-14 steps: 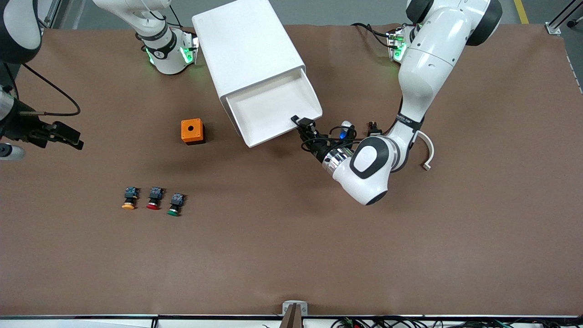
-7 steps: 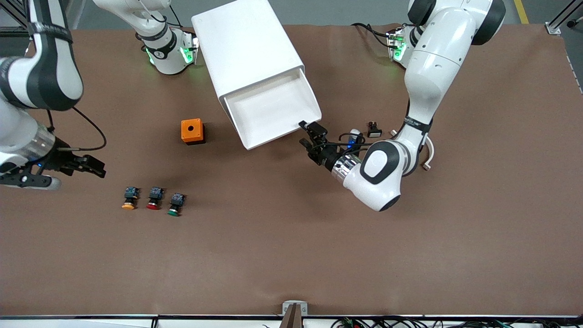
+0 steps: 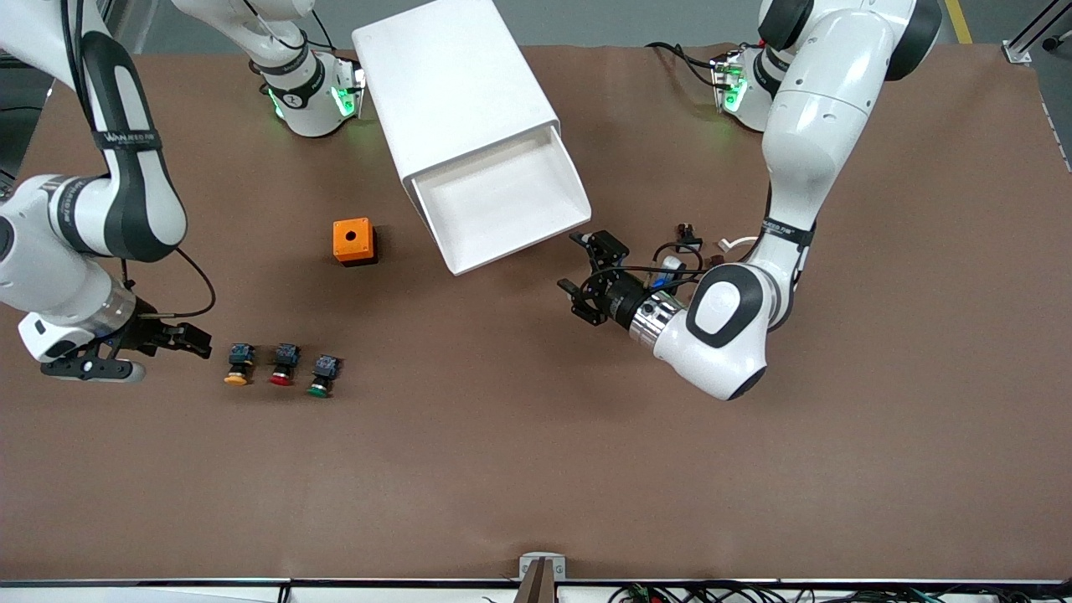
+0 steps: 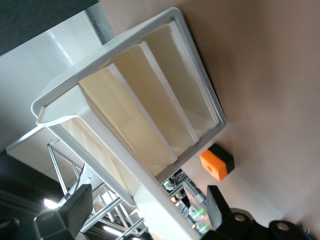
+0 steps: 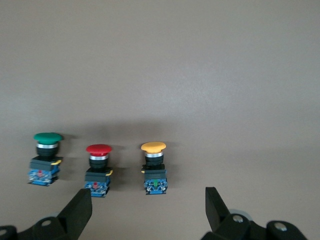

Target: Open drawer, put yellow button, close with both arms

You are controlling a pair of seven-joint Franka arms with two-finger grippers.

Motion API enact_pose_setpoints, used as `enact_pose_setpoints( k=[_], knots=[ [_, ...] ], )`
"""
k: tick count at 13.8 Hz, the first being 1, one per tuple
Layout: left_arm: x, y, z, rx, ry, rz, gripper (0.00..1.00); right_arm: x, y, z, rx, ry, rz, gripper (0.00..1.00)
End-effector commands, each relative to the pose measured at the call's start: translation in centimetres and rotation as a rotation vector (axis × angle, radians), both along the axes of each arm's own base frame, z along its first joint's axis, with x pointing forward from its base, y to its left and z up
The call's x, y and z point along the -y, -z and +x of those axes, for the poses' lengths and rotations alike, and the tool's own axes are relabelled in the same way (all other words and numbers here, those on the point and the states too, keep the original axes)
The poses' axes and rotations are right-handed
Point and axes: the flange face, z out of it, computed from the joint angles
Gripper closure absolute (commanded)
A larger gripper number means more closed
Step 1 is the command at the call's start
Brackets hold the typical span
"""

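Note:
The drawer [image 3: 496, 203] stands pulled out of the top of the white cabinet [image 3: 452, 92], its plain white tray bare. My left gripper [image 3: 589, 276] hangs open just off the drawer's front corner, toward the left arm's end, touching nothing. The left wrist view shows the cabinet front [image 4: 150, 100] ahead of the left gripper [image 4: 145, 215]. The yellow button [image 3: 237, 369] lies on the table in a row with a red button [image 3: 283, 367] and a green button [image 3: 322, 376]. My right gripper [image 3: 194, 342] is open well above the table, still short of the yellow button [image 5: 154, 167], the right gripper [image 5: 147, 212] holding nothing.
An orange box [image 3: 353, 241] with a round hole sits between the buttons and the cabinet, also in the left wrist view [image 4: 216, 164]. A small black part [image 3: 687, 234] and a white hook [image 3: 735, 244] lie by the left arm. Brown table all round.
My left gripper has opened, let go of the drawer's front corner and drawn back toward the front camera. My right arm has swung in and down toward the yellow button.

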Motion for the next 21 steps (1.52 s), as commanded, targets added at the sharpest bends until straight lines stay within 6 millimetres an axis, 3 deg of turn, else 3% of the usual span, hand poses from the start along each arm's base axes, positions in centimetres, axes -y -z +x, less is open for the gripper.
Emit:
enact_pose_setpoints(
  k=[1,7,8,11,15,21],
  knots=[
    [-1.5,-2.2,1.7,0.148,0.026,-0.077,0.0,-0.1,2.3,0.4,-0.004,-0.018,-0.006,0.0],
    [-4.3,-5.2,5.0,0.528,0.103,-0.11,0.0,0.2,8.4,0.6,0.0,-0.017,-0.013,0.0],
    [-4.3,-6.1,5.4,0.62,0.134,-0.092,0.0,0.1,9.6,0.3,0.005,-0.016,-0.014,0.0],
    [-4.0,-6.2,6.0,0.802,0.228,-0.041,0.0,0.3,12.4,0.1,0.003,-0.014,-0.017,0.0],
    [-4.2,-8.5,6.8,1.014,0.361,0.03,0.0,0.9,14.2,-0.5,-0.019,-0.005,-0.015,0.0],
    [-2.8,-8.2,6.2,1.112,0.557,0.148,0.0,0.5,15.4,-1.7,-0.052,-0.011,-0.011,0.0]
  ],
)
